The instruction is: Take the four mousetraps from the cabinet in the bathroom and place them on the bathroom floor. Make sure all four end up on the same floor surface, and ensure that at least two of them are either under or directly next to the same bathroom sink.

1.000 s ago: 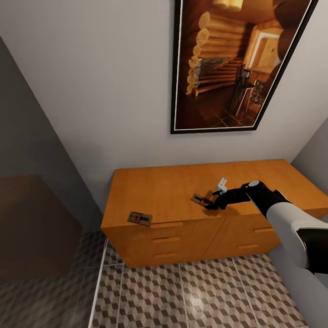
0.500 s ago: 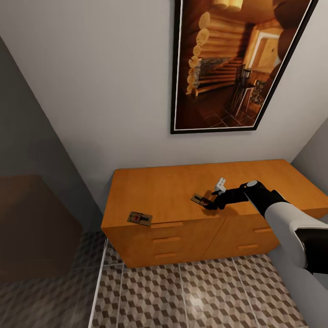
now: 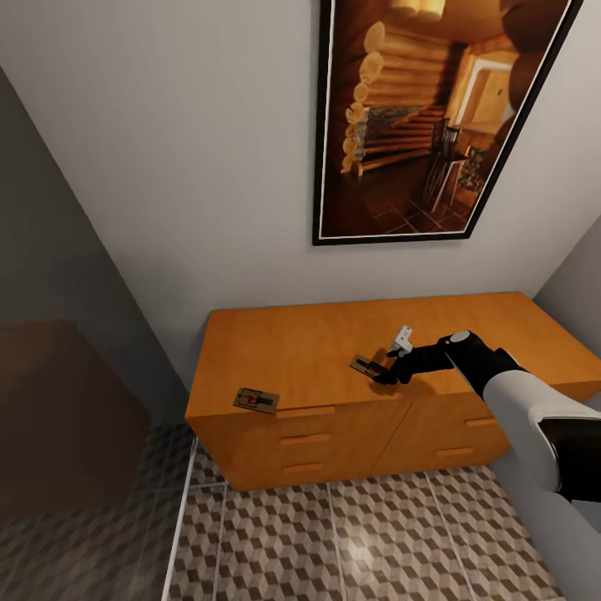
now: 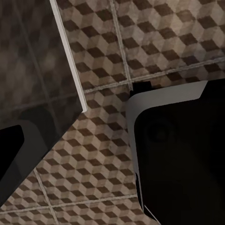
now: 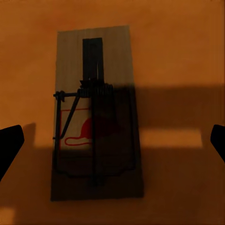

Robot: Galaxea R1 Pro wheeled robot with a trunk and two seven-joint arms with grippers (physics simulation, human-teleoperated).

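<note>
1. The right claw [image 3: 382, 373] hangs spread over a mousetrap [image 3: 364, 366] lying flat on the cabinet [image 3: 292, 355] top, fingertips [image 5: 9, 143] either side.
2. A second mousetrap [image 3: 255, 401] lies at the cabinet's front left edge.
3. The left claw's state cannot be told; bathroom floor [image 4: 154, 42] lies below it.

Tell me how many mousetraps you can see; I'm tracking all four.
2. One mousetrap lies at the cabinet top's front left corner; another lies mid-top, right gripper open over it. Others may be out of sight.

A home bathroom: cube-patterned floor tiles [image 3: 334, 534], a wooden drawer cabinet [image 3: 334, 434] and a framed picture [image 3: 434, 117].
</note>
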